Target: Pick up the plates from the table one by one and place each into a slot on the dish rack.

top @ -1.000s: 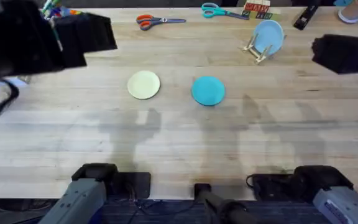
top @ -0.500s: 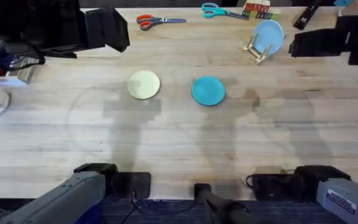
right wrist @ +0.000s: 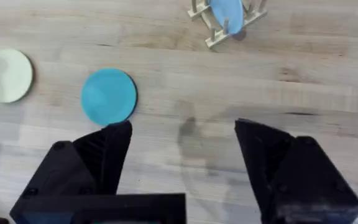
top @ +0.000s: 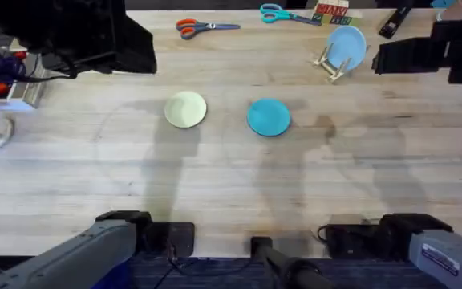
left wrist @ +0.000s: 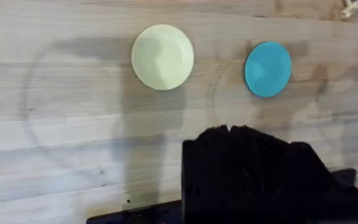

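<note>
1. The right gripper [right wrist: 182, 168] was spread wide and empty; the left gripper's [left wrist: 229, 134] fingers were closed together, holding nothing.
2. The teal plate [top: 269, 117] lay flat on the table [top: 231, 185] beside the cream plate [top: 186, 109]; a low edge pinch would probably suit best.
3. Beyond, the dish rack [top: 333, 66] already held the light blue plate [top: 348, 45], so a free slot was the target.

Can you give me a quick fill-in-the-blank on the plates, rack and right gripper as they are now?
1. The plate standing in the rack is ____ in colour.
2. The number of plates lying flat on the table is ____.
3. In the overhead view the cream plate lies to the ____ of the teal plate.
4. The right gripper is open and holds ____.

Missing words: light blue; two; left; nothing
</note>
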You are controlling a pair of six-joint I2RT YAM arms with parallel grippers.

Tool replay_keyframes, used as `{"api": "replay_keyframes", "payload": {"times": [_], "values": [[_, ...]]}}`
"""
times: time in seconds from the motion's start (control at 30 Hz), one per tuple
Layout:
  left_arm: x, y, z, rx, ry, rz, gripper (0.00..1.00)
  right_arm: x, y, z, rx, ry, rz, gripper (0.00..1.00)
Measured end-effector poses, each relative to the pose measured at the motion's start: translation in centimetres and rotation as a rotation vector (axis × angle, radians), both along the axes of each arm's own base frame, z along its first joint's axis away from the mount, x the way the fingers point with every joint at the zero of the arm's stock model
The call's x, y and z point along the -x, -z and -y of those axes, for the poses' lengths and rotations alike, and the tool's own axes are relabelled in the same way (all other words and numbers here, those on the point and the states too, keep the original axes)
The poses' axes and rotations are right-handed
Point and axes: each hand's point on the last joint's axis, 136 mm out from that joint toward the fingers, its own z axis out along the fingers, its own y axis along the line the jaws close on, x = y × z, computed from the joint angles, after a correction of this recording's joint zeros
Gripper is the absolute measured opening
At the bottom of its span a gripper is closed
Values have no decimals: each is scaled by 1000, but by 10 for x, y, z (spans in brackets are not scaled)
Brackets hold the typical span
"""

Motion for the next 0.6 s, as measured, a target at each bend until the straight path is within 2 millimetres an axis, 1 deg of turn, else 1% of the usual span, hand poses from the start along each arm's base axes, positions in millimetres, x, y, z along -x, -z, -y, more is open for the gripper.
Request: {"api": "replay_keyframes", "payload": {"times": [0.1,0.2,0.47,0.6], "values": [[-2,-1,6,29,30,13,44,0,0,0,0,0,0,995],[-6,6,13,65,57,15,44,0,0,0,0,0,0,995],[-11,52,34,186,113,-32,42,0,0,0,0,0,0,995],[-12,67,38,209,121,-43,42,0,0,0,0,0,0,995]]}}
